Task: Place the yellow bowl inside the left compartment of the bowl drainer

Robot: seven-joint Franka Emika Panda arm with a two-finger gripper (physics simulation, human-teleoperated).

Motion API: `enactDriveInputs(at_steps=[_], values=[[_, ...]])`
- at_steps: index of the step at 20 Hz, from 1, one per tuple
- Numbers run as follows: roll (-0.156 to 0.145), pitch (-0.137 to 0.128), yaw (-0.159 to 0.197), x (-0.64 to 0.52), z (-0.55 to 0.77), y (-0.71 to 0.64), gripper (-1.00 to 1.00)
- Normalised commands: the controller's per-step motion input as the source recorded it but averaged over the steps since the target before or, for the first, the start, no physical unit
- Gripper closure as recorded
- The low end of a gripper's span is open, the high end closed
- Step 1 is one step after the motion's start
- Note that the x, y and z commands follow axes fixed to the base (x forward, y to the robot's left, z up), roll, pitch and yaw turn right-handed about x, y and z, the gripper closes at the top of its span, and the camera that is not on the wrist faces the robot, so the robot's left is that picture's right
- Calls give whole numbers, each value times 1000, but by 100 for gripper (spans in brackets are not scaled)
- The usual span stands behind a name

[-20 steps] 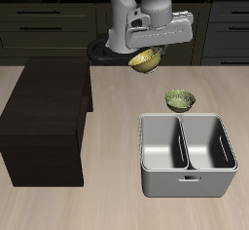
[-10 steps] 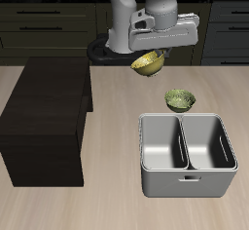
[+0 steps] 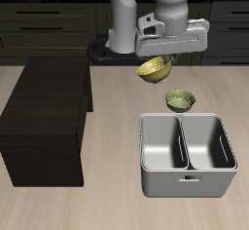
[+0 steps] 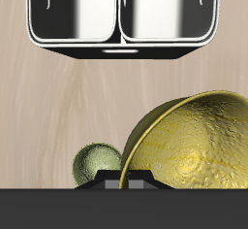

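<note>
The yellow bowl (image 3: 153,69) hangs tilted in the air, held at its rim by my gripper (image 3: 159,57), which is shut on it. The wrist view shows the same yellow bowl (image 4: 199,146) large and close, its mottled inside facing the camera. The grey bowl drainer (image 3: 186,154) stands on the table nearer the front edge, both wells empty, slot handle on its front wall. From the wrist, the bowl drainer (image 4: 121,15) lies some way ahead of the bowl. My fingers are visible at the yellow bowl's rim.
A greener bowl (image 3: 180,99) sits on the table just behind the drainer, also seen as the greener bowl (image 4: 97,163) beside the held one. A large dark cabinet (image 3: 47,117) fills one side of the table.
My gripper has carried the yellow bowl sideways and slightly down, toward the greener bowl and the drainer. Nothing else has moved.
</note>
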Motion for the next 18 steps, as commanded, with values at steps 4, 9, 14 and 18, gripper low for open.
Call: enactDriveInputs(at_steps=[4, 9, 14, 18], values=[[-15, 19, 14, 335, 83, 206, 100], [-4, -4, 24, 267, 123, 228, 100], [-21, 30, -9, 359, 29, 65, 100], [-19, 12, 28, 336, -10, 50, 100]])
